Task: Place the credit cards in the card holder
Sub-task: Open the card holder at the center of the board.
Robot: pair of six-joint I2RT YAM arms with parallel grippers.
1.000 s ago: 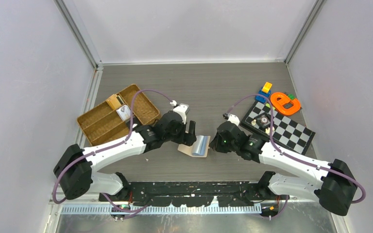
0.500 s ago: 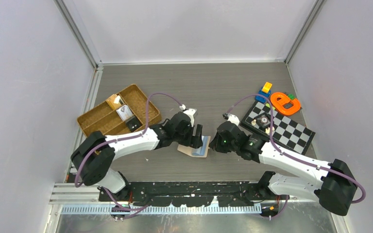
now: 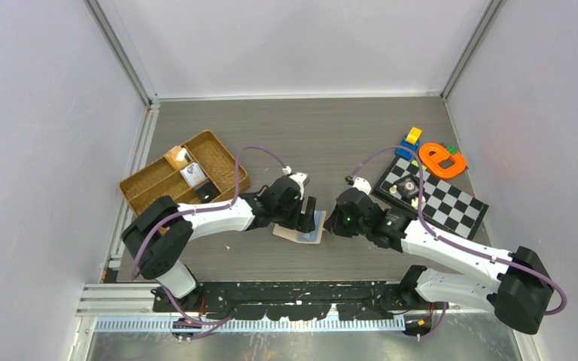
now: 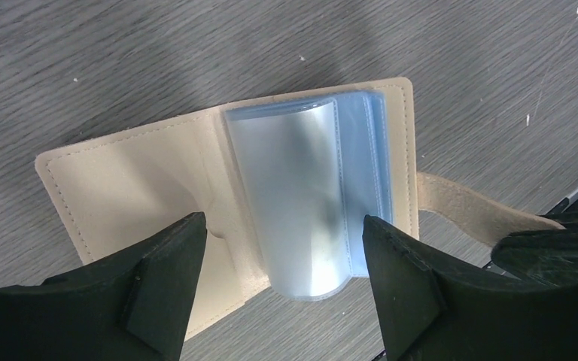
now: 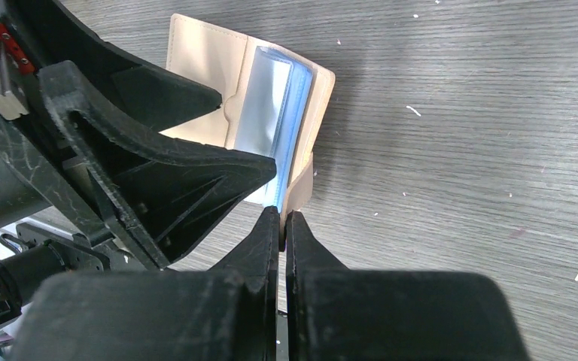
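The right gripper (image 5: 282, 226) is pinching the card holder's (image 4: 135, 180) floppy tab (image 4: 466, 207). The left gripper (image 4: 282, 252), spread wide, is straddling its seemingly limp, slippery plastic sleeves (image 4: 301, 188).

card holder (image 3: 293, 235) centre, tray (image 3: 149, 197) left, chessboard (image 3: 451, 207) right

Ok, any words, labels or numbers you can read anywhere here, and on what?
No text can be read.
No print shows on the open card holder or its clear sleeves.
The small things in the tray are too small to read.
The checkerboard shows squares only, no writing.
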